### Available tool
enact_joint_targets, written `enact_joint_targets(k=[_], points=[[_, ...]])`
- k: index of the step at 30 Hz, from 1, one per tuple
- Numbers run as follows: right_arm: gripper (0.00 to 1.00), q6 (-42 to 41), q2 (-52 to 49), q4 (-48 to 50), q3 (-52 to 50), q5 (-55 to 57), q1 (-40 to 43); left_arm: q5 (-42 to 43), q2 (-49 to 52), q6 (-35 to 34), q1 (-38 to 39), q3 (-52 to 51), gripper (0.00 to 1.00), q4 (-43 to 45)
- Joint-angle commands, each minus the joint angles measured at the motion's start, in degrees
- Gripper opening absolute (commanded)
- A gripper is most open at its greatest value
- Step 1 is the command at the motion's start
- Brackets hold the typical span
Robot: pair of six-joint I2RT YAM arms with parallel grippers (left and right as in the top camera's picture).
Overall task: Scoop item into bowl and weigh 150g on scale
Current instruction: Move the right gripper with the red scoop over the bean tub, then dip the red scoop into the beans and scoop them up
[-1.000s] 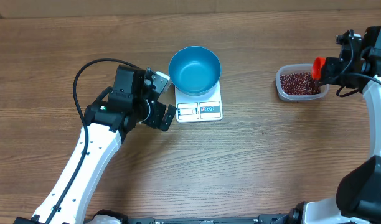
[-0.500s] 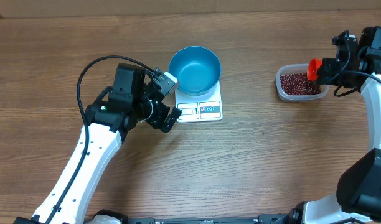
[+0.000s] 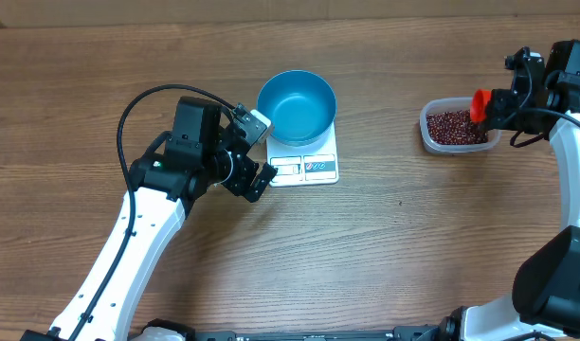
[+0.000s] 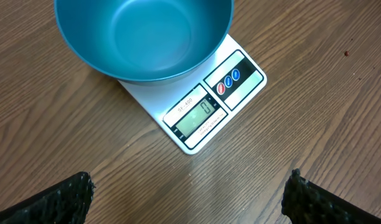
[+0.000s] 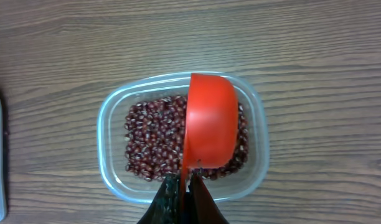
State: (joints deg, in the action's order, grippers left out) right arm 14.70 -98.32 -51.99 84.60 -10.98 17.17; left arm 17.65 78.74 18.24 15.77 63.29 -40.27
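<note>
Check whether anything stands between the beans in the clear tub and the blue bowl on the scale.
Nothing visible does. In the overhead view only bare table lies between the beans in their tub and the bowl on the scale. The right tool holds a red scoop over the beans.

Bright, even light from above leaves a soft sheen inside the bowl (image 4: 144, 37) and a faint shadow beneath its rim on the scale (image 4: 197, 118). The table (image 3: 385, 237) grain around the bowl is sharp.
</note>
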Motion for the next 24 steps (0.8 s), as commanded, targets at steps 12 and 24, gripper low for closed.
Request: enact_joint_targets(k=[12,24], points=[[0.04,6.9,-5.6,-1.6,1.1,1.5,0.0,1.2,-0.9,1.3,0.4,-0.1,1.0,0.2],[0.04,7.9,-6.0,-1.6,-2.7,-0.2,0.0,1.2,-0.9,1.3,0.4,-0.1,1.0,0.2]])
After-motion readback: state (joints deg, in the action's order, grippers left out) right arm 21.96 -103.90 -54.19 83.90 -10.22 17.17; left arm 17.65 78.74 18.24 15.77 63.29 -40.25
